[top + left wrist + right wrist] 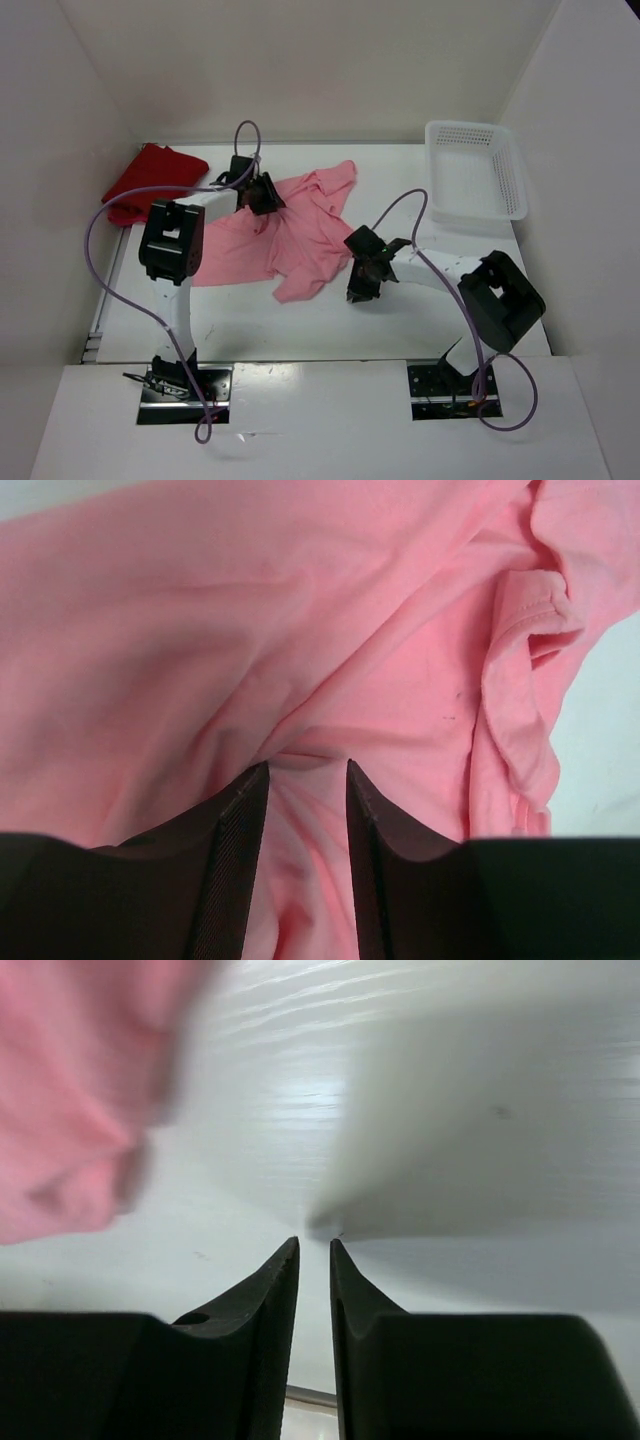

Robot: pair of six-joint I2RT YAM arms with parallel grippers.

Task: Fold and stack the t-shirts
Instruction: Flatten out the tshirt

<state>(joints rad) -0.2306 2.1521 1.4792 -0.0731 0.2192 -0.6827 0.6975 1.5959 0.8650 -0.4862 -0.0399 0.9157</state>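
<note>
A light pink t-shirt (300,235) lies spread and rumpled on the white table, left of centre. My left gripper (265,195) sits at its upper middle. In the left wrist view the left gripper (307,765) is partly open around a bunched fold of the pink t-shirt (300,630). A red t-shirt (150,180) lies crumpled at the back left corner. My right gripper (358,292) hovers over bare table just right of the pink hem. In the right wrist view the right gripper (313,1240) stands narrowly open with nothing between its fingers, and the pink t-shirt (70,1110) shows blurred at upper left.
A white perforated basket (476,213) stands at the back right. White walls close in the table (300,325) at the back and both sides. Purple cables loop from both arms.
</note>
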